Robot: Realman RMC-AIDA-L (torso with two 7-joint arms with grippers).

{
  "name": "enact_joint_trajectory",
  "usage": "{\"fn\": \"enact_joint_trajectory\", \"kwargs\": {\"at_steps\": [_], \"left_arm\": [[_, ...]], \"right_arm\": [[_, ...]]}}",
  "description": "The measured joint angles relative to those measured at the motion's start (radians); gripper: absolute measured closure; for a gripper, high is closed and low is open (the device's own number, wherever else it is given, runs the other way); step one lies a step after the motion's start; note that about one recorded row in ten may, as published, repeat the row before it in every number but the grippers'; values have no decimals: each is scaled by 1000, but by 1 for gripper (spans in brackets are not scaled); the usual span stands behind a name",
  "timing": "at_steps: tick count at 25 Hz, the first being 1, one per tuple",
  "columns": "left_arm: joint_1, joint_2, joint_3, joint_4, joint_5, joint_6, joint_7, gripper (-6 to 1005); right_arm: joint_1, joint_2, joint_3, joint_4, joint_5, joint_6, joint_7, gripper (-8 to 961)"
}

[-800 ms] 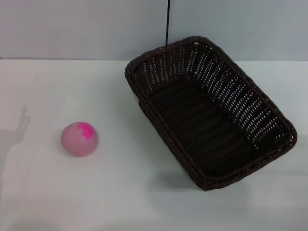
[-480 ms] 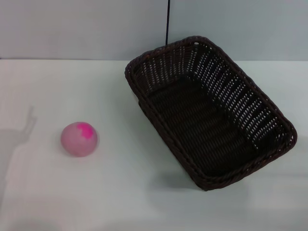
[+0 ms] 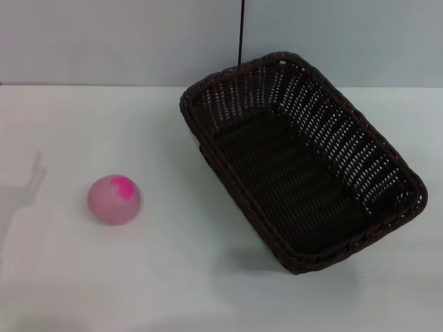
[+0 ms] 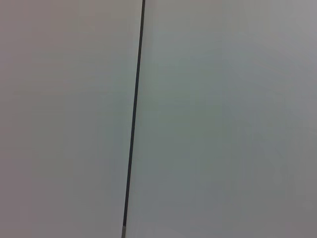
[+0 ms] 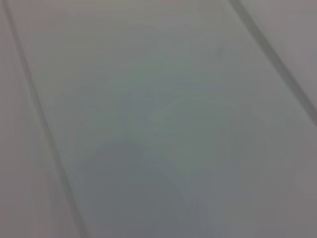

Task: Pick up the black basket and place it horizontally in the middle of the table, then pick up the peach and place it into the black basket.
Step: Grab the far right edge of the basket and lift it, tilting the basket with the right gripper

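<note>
The black basket (image 3: 301, 162) lies on the white table (image 3: 173, 277) at the right, turned at a slant, its long side running from the back middle to the front right. It is empty. The peach (image 3: 114, 199) sits on the table at the left, magenta patch up, well apart from the basket. Neither gripper shows in any view. The left wrist view shows only a grey wall with a thin dark line (image 4: 133, 119). The right wrist view shows only a grey surface with two dark slanting lines.
A grey wall (image 3: 104, 41) stands behind the table's back edge. A thin dark vertical line (image 3: 241, 31) runs down the wall behind the basket. A faint shadow (image 3: 21, 194) lies on the table at the far left.
The faint shadow at the table's far left has shifted a little. The basket and the peach have not moved.
</note>
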Motion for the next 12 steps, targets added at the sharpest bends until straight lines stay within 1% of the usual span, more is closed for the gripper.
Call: {"fn": "enact_joint_trajectory", "kwargs": {"at_steps": [1, 2, 5, 6, 7, 10, 11, 12], "left_arm": [[-2, 0, 0, 0, -1, 0, 0, 159], [-2, 0, 0, 0, -1, 0, 0, 159], [-5, -1, 0, 1, -1, -1, 0, 159], [-7, -1, 0, 1, -2, -2, 0, 159], [-8, -1, 0, 1, -2, -3, 0, 160], [-8, -1, 0, 1, -2, -3, -1, 160], [-6, 0, 1, 1, -2, -3, -2, 160], [-5, 0, 1, 1, -2, -3, -2, 160]], "right_arm": [[-4, -4, 4, -179, -88, 24, 217, 142], [-4, -4, 4, -179, -88, 24, 217, 143], [3, -16, 7, -438, -218, 50, 538, 145], [28, -32, 11, -607, -347, 56, 758, 146], [28, -32, 11, -607, -347, 56, 758, 146], [91, -62, 14, -822, -561, 39, 1030, 149], [148, -86, 9, -902, -701, 14, 1150, 149], [148, -86, 9, -902, -701, 14, 1150, 150]]}}
